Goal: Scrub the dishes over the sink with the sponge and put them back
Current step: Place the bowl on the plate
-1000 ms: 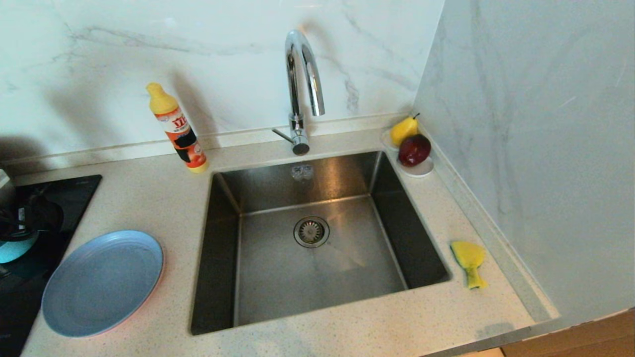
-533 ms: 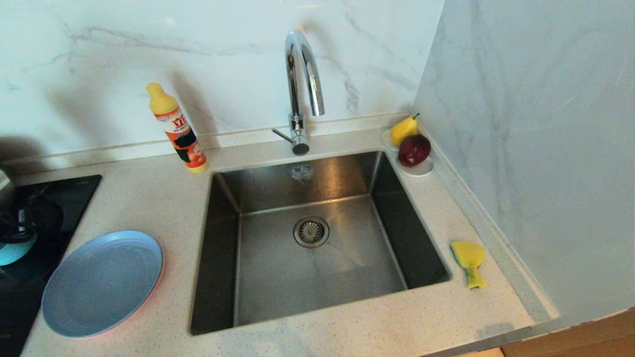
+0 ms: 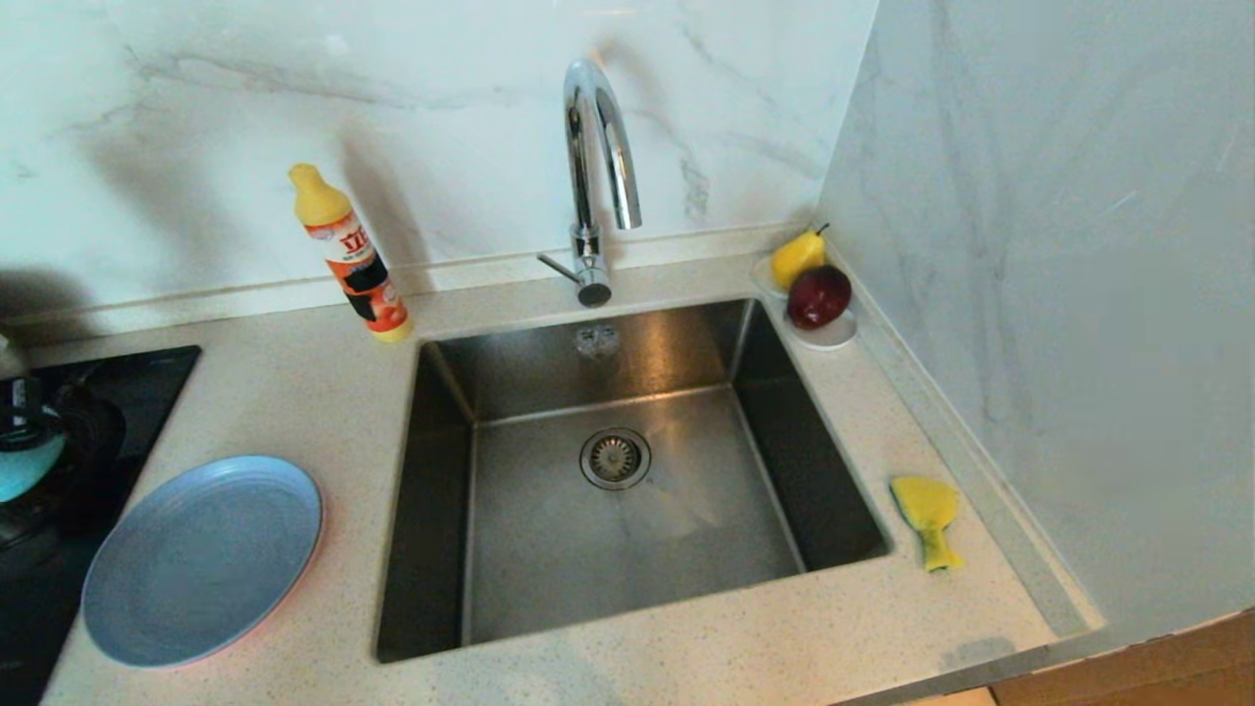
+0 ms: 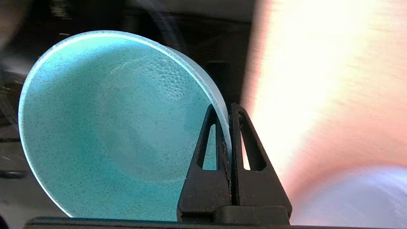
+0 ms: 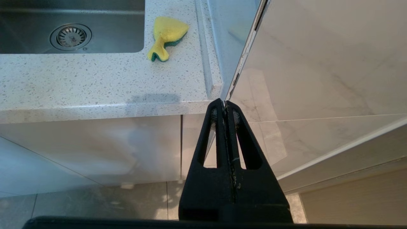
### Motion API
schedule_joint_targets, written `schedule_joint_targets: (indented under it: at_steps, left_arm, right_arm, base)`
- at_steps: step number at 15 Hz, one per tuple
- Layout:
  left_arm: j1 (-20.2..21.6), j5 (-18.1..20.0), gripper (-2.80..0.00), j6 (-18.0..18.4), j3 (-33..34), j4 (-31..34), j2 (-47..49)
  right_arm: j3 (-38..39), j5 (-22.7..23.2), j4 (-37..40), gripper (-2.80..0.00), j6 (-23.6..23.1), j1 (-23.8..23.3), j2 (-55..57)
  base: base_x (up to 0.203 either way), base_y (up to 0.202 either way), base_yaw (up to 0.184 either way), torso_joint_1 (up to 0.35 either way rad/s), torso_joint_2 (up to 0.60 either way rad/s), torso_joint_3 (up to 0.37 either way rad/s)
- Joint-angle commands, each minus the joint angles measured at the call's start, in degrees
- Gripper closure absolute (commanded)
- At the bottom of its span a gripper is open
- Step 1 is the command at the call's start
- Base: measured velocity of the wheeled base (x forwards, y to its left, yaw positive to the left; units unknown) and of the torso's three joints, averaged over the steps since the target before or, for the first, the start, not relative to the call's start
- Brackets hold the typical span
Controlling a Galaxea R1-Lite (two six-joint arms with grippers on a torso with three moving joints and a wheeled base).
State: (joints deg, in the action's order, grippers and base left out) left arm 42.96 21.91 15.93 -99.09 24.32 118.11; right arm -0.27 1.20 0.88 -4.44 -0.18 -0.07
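— Fingers [image 4: 203, 149] of the left gripper [image 4: 223, 109]: how are they set?

— They are seen pressed together on the thin rim of the small teal round bowl [image 4: 108, 127], one black finger inside the wall and one outside. The bowl is gripped at its edge and shown tilted, its hollow facing the wrist camera. In the head view the bowl [image 3: 27, 469] is glimpsed at the far left edge, over the black glass hob [image 3: 127, 392].

— And the right gripper [image 5: 225, 103]?

— Its two black fingers are closed flat against each other, with nothing between them. It is parked above counter height, in front of the cabinet face, just out past the counter's front edge.

— What open room is given?

— The square stainless-steel sink [image 3: 441, 510] with its round strainer drain [image 3: 615, 458] is bare inside, and the tall chrome arched tap [image 3: 598, 147] stands behind it. A broad strip of speckled countertop [image 3: 324, 392] is left between hob and sink. The matte blue round plate [image 3: 203, 559] is laid there, near the sink's left edge, with a pink rim [image 3: 294, 593] showing beneath it.

— Where is the sponge?

— The bent yellow sponge with green backing [image 3: 927, 520] is placed on the counter just right of the sink, well apart from both grippers, close to the raised lip at the marble side wall [image 3: 1059, 294].
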Motion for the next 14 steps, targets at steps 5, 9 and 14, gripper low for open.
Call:
schedule_joint_targets:
  at_steps: [5,9,14]
  left_arm:
    - [-7.0,1.9,0.00,0.2,6.2,9.3,-15.1]
    - [-12.6,1.6,0.00,-0.2,16.8,9.2,-24.1]
    - [-17.9,-1.1,0.00,-0.1,28.1,6.4,-28.7]
  right_arm:
    - [0.0,0.0,0.0,0.00,-0.1,0.0,0.1]
    - [0.0,0.0,0.0,0.00,0.0,0.0,0.1]
    - [0.0,0.0,0.0,0.00,0.0,0.0,0.1]
  base:
    - [0.000,0.000,0.000,0.000,0.00,0.000]
    - [0.000,0.000,0.000,0.000,0.00,0.000]
    - [0.000,0.000,0.000,0.000,0.00,0.000]
